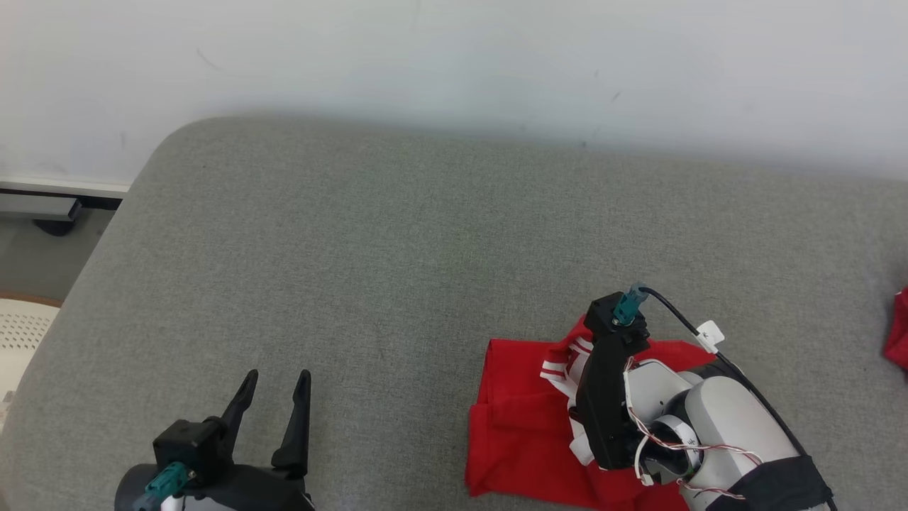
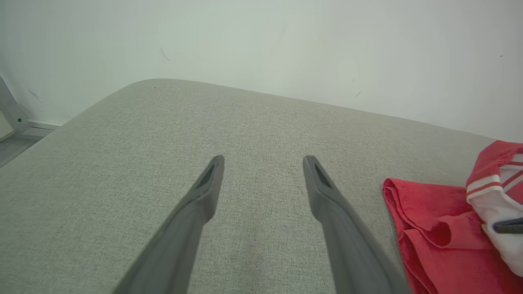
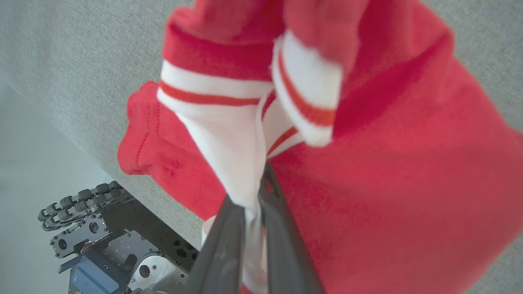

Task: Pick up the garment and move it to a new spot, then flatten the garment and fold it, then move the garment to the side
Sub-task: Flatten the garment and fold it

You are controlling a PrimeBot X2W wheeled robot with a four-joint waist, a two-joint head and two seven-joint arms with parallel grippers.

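**Obs.** Right end effector (image 3: pixel 262 192): both fingers pinched together on a white, red-striped band (image 3: pixel 229 134) of the red garment (image 1: pixel 518 419). Cloth runs up between the fingers, and the bite looks thin, perhaps one or two layers. The rest of the garment lies mostly flat below and beyond those fingertips on the grey padded surface (image 1: pixel 355 248), with a doubled edge on the side toward the other arm.

Left end effector (image 1: pixel 278 376): fingers wide apart, nothing between them, poised above bare padding. The garment's nearest edge sits off to its right, well apart from its tips.

**Judgement.** The cloth is mostly flat, with only the trimmed end held, so I read this as a spreading step.

**Notes for doing it well:**
- Raise only the pinched end and leave the body on the padding. Dragging would likely roll the cloth further on this weave.
- Only the trimmed end is held, so go slowly and watch for slip.
- Lower the trim smoothly while the body stays put. That should leave less to flatten.

Another red item (image 1: pixel 899 333) lies far out on the right end effector's outer side. Leave it alone.
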